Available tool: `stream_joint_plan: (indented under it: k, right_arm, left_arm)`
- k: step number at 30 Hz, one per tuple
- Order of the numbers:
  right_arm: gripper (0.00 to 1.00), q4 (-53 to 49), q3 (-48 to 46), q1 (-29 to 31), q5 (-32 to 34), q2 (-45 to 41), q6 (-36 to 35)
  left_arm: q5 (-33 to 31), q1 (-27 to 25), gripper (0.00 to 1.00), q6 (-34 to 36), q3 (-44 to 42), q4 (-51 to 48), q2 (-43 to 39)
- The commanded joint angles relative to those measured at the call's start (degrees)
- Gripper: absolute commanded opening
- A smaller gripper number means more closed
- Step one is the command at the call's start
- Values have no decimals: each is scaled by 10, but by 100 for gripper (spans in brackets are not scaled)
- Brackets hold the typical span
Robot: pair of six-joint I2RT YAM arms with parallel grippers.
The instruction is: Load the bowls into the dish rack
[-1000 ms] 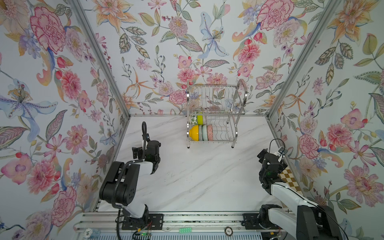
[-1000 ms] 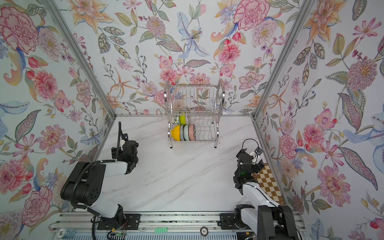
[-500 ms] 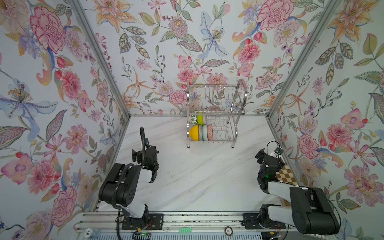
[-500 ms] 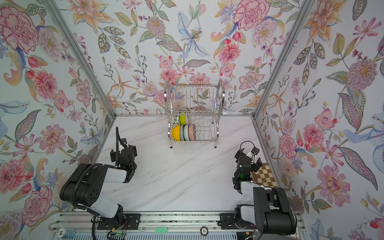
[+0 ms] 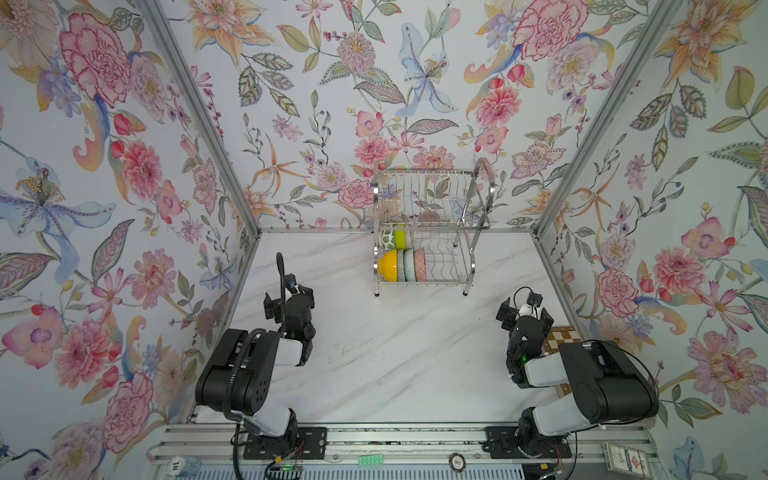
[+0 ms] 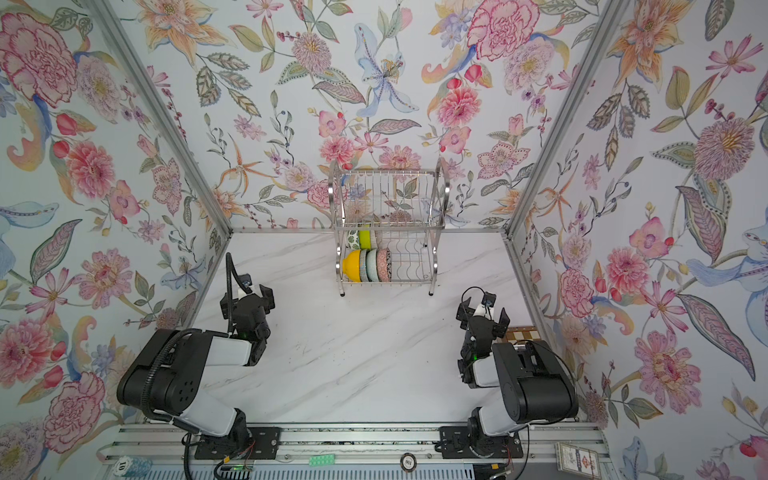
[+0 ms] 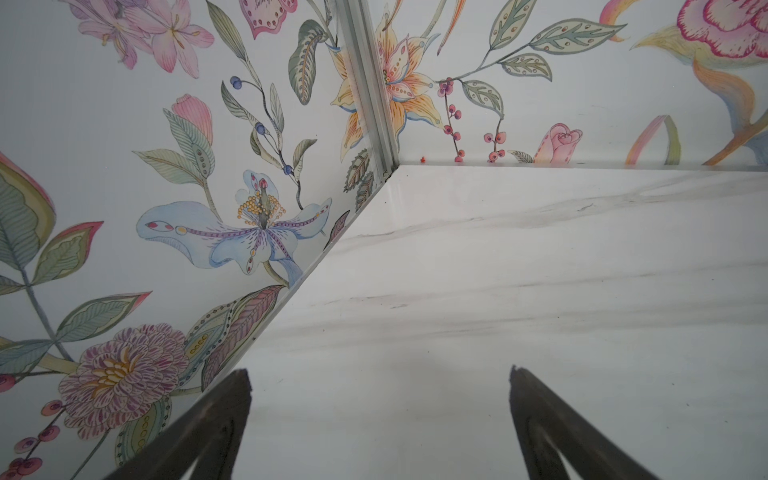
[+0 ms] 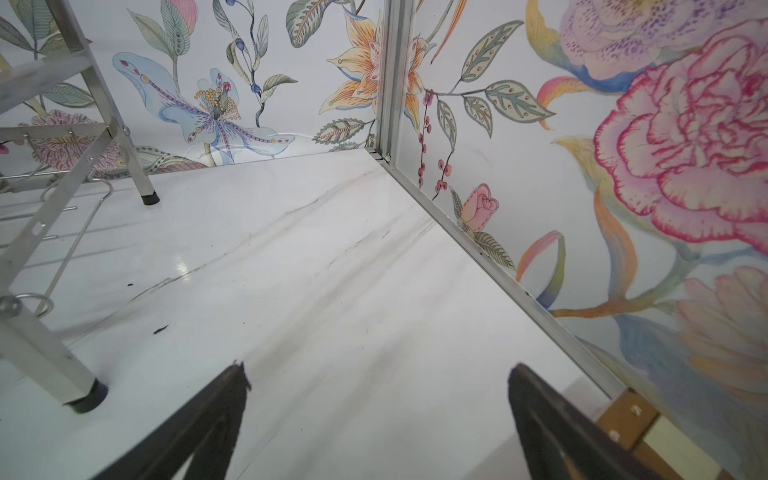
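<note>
Bowls (image 5: 401,266) stand in the dish rack (image 5: 432,199); left gripper (image 7: 379,374) and right gripper (image 8: 377,370) are spread, empty.
Only the right wrist view shows the chessboard (image 8: 627,419) edge numerals 5 and 6.

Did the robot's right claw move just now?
Yes. The right gripper shifted slightly left in both top views, away from the chessboard.
</note>
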Motion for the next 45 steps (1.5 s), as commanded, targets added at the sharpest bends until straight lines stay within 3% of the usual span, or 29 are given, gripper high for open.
stream_joint_plan:
  k: [1,5,9,12,14,16,19,24,45]
  right_arm:
    - [99,58,2,-8,-15,-2,-8]
    - [99,67,-2,-7,-15,-3,-7]
    - [99,73,-6,-14,-23,-2,0]
    - [99,74,-9,-22,-43,-2,7]
    - [99,81,-11,-30,-77,17,9]
    - [99,131,-1,-21,-39,59,-9]
    - [99,34,24,-27,-43,26,14]
    - [99,-58,69,-55,-66,25,45]
    - [99,-63,69,-70,-88,24,53]
  left_arm:
    - [12,5,99,-11,8,-9,-8]
    - [12,5,99,-11,-3,7,-8]
    - [54,5,99,-4,-74,129,-36]
    - [76,5,99,0,-102,167,-33]
    - [109,12,99,-9,-114,180,-20]
    - [99,3,99,23,-118,265,35]
    - [109,11,99,-1,-102,177,3]
    - [115,19,99,-5,-92,175,12]
    - [123,26,99,-11,-89,163,8]
